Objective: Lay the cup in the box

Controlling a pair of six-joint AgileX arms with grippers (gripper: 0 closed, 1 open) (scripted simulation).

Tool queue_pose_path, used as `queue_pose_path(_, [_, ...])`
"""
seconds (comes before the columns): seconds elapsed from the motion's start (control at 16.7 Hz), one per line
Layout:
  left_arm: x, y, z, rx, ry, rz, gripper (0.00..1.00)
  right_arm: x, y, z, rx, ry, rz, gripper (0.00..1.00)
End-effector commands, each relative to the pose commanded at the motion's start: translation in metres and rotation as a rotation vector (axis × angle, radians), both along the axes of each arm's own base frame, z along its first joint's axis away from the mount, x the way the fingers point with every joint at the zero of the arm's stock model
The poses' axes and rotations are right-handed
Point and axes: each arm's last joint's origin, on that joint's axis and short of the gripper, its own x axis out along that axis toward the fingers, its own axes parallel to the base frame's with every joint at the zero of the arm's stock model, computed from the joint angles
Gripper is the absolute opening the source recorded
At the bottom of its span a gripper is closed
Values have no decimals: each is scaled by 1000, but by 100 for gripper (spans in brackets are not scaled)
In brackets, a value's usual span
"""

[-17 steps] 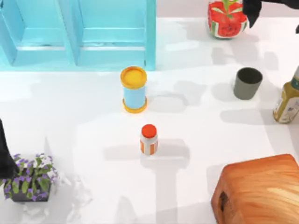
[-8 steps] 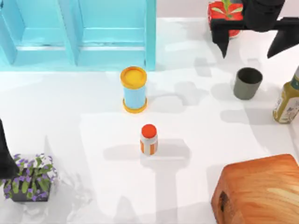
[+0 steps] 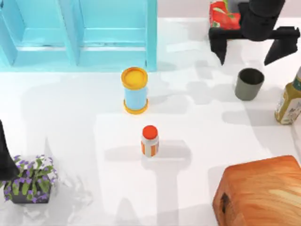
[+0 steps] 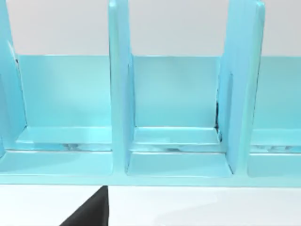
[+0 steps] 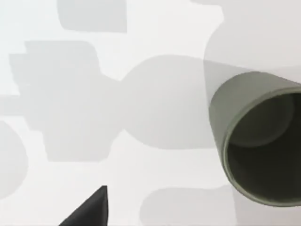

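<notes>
The cup (image 3: 249, 84), dark grey-green with no handle, stands upright at the table's right side. My right gripper (image 3: 247, 60) hangs open just beyond it, its two black fingers (image 3: 221, 47) spread wider than the cup and touching nothing. In the right wrist view the cup (image 5: 258, 136) shows its dark inside, with one fingertip (image 5: 91, 209) apart from it. The box (image 3: 80, 33), light blue with upright dividers, lies at the back left, and its compartments (image 4: 176, 141) face the left wrist camera. My left arm (image 3: 4, 155) is parked at the left edge.
A blue-and-yellow can (image 3: 135, 89) and a small orange-capped bottle (image 3: 150, 140) stand mid-table. A watermelon-patterned object (image 3: 222, 16) sits behind the right gripper. An oil bottle (image 3: 290, 101) is right of the cup. A wooden block (image 3: 261, 193) fills the front right, a flower pot (image 3: 30, 181) the front left.
My right gripper has come in from the back right edge toward the cup, fingers spread. The cup and the left arm have not moved.
</notes>
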Motion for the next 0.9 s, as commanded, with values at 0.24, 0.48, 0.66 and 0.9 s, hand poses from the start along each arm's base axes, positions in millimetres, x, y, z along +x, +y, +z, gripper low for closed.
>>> queue_pose_path(0.24, [0,0,0,0,0,0,100,4,0,-51,1,-4,0,100])
queue_pose_path(0.48, [0,0,0,0,0,0,100,3,0,-70,0,-1,0,100])
queue_pose_path(0.66, [0,0,0,0,0,0,100,3,0,-70,0,-1,0,100])
queue_pose_path(0.9, [0,0,0,0,0,0,100,3,0,-70,0,-1,0,70])
